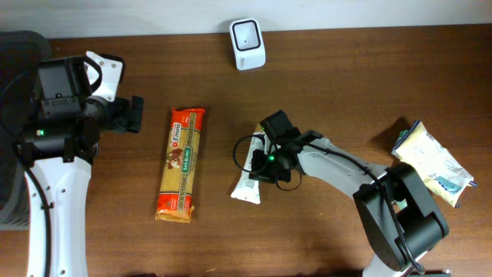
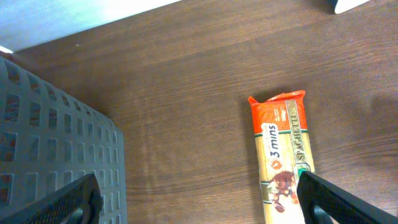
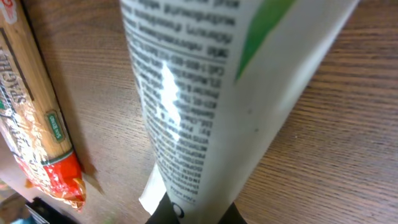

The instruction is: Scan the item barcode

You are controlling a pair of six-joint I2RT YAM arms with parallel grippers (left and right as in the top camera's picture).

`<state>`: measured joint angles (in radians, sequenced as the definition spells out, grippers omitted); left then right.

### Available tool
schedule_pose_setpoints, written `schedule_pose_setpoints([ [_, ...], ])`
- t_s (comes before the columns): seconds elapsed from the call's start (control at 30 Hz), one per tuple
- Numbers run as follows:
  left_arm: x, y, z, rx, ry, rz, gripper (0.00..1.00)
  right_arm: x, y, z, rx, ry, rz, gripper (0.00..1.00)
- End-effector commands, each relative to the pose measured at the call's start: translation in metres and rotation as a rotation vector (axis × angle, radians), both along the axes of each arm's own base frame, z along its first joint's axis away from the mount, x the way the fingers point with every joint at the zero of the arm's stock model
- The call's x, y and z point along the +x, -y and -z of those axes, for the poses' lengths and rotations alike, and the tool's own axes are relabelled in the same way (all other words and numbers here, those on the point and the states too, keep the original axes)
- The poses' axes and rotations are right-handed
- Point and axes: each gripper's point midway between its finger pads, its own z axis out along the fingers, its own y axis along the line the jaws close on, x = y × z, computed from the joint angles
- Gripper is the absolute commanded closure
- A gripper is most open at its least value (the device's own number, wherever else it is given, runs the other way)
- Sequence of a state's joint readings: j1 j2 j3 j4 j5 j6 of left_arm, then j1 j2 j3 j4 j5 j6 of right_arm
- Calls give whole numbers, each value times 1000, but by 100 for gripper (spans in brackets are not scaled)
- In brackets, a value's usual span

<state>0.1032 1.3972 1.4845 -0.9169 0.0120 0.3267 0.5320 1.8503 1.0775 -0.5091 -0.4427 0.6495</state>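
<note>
Dark brown bench (image 1: pixel 323 92) with fine wood grain, evenly lit, with a soft sheen in places. Along its far edge, a narrow pale white band (image 1: pixel 346 11), wall or floor impossible to tell. At the left edge, a dark grey grid-walled bin (image 2: pixel 56 143).

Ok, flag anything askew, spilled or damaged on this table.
Nothing is spilled. The crumpled bag at the far right lies skewed and creased, and the white tube is held slanted in the right gripper next to the straighter spaghetti pack.
</note>
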Motion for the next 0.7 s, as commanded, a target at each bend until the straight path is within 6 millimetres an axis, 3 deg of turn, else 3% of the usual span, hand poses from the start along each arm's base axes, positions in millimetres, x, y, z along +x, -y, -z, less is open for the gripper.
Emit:
schedule_pose_setpoints([
  [0.0,0,1,-5,4,14,16,1,12,-3,-40,9,206,-190,96],
  [0.1,0,1,-5,4,14,16,1,2,-25,-117,192,411,-425,96],
  [0.2,0,1,-5,4,14,16,1,-8,-26,-186,269,552,-465,96],
  [0.33,0,1,-5,4,14,16,1,-24,-15,-246,327,647,-473,96],
  [0.4,0,1,-5,4,14,16,1,-28,-11,-263,353,660,-469,96],
  [0.5,0,1,-5,4,14,16,1,-27,-7,-269,328,645,-429,96],
  [0.6,0,1,-5,4,14,16,1,4,16,-252,122,568,-287,96],
  [0.67,0,1,-5,4,14,16,1,35,32,-248,-53,527,-243,96],
])
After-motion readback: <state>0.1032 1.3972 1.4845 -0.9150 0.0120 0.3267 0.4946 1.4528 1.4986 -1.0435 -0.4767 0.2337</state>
